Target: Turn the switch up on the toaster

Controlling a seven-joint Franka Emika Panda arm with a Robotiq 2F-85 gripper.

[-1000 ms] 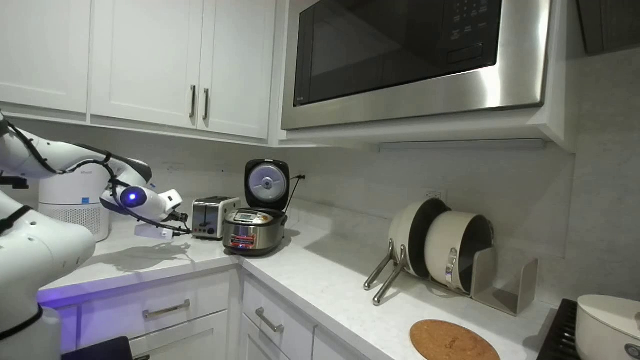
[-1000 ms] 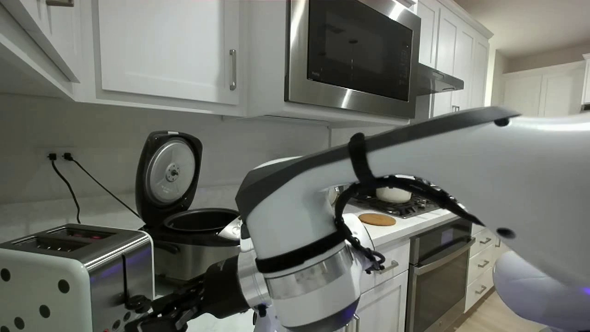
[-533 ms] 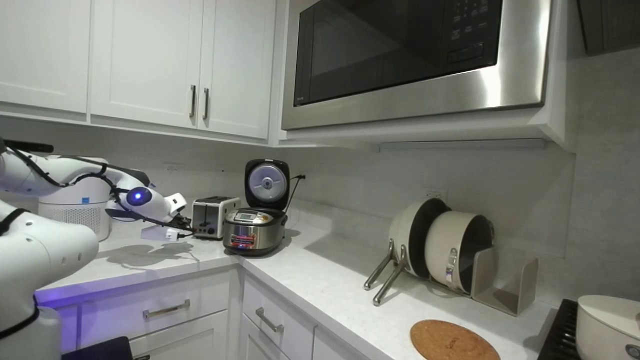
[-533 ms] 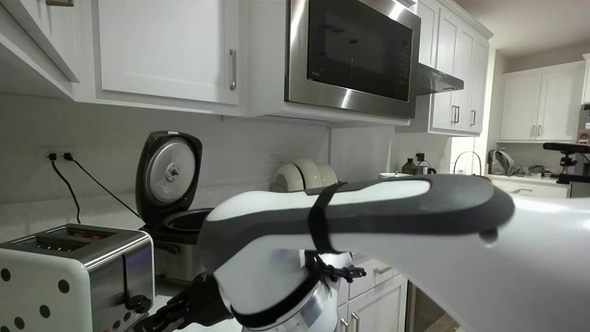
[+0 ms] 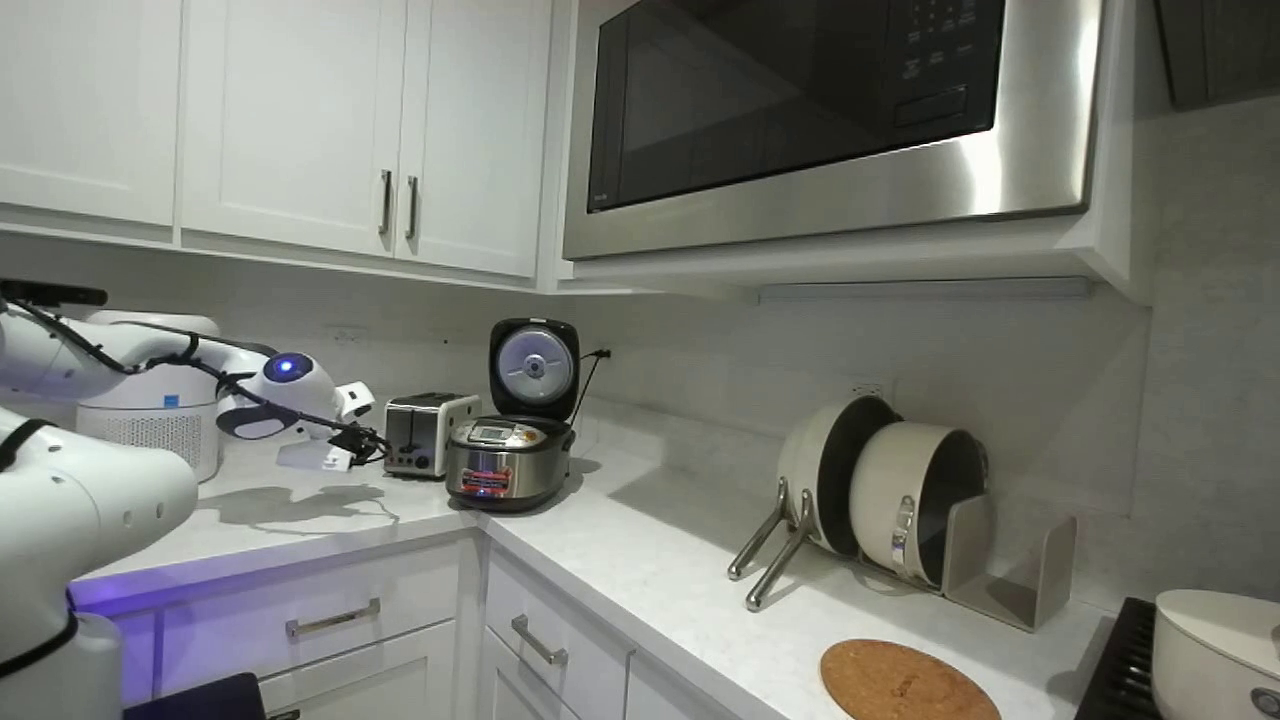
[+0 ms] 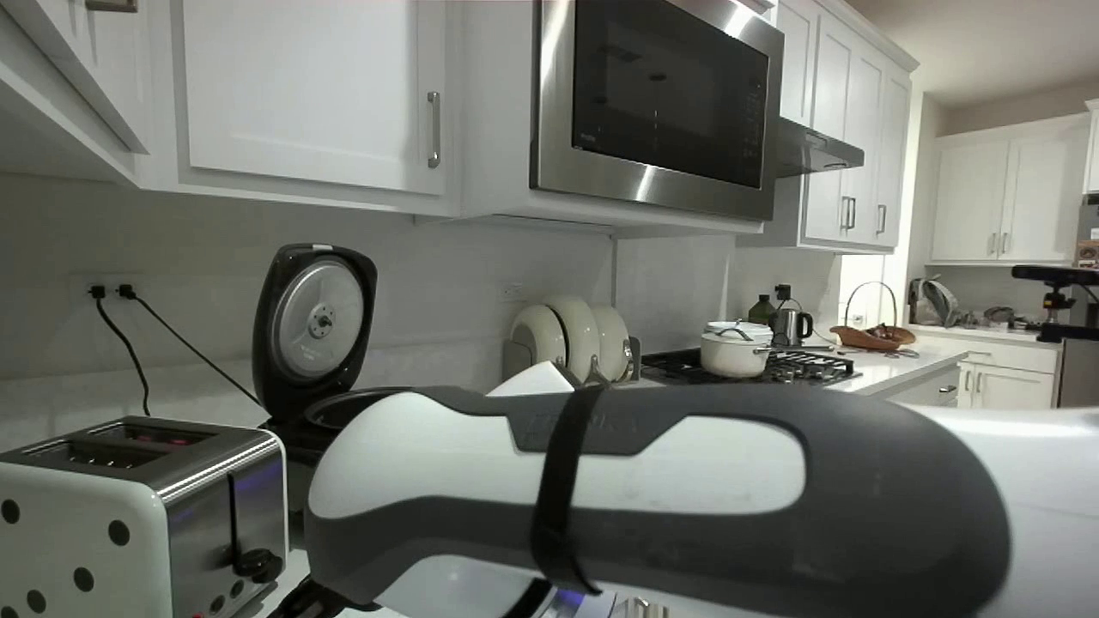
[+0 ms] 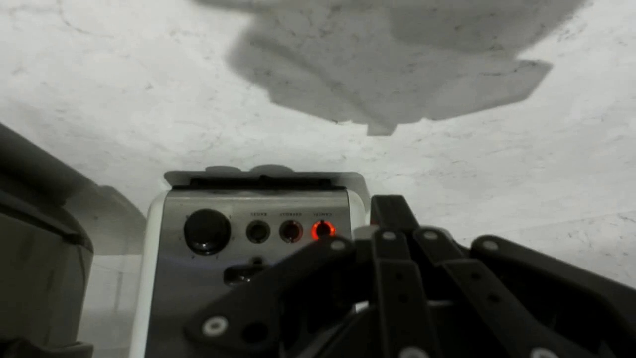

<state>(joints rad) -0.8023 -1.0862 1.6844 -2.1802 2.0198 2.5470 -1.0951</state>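
The toaster (image 6: 258,472) has a silver front and white sides with dark dots, and shows in both exterior views. Its black switch (image 6: 258,565) sits at the low end of a dark slot. Upside down in the wrist view, the toaster front (image 7: 198,308) shows that switch (image 7: 243,273), a black knob and round buttons, one lit orange-red. My gripper (image 7: 394,211) is shut, its fingertips together with nothing seen between them. It hangs beside the toaster's edge in that view, off to the side of the switch. In an exterior view the gripper (image 5: 380,447) is just before the toaster front; contact cannot be told.
A rice cooker (image 5: 510,465) with its lid raised stands right beside the toaster. A white appliance (image 5: 150,400) stands behind my arm. Wall cabinets (image 5: 300,130) hang above the counter (image 5: 620,560). Pans (image 5: 890,490) and a cork mat (image 5: 905,680) are farther along.
The jaws have closed. My wrist has shifted up and towards the toaster in an exterior view, while the forearm has dropped across the other picture and hides most of the gripper. The toaster has not moved.
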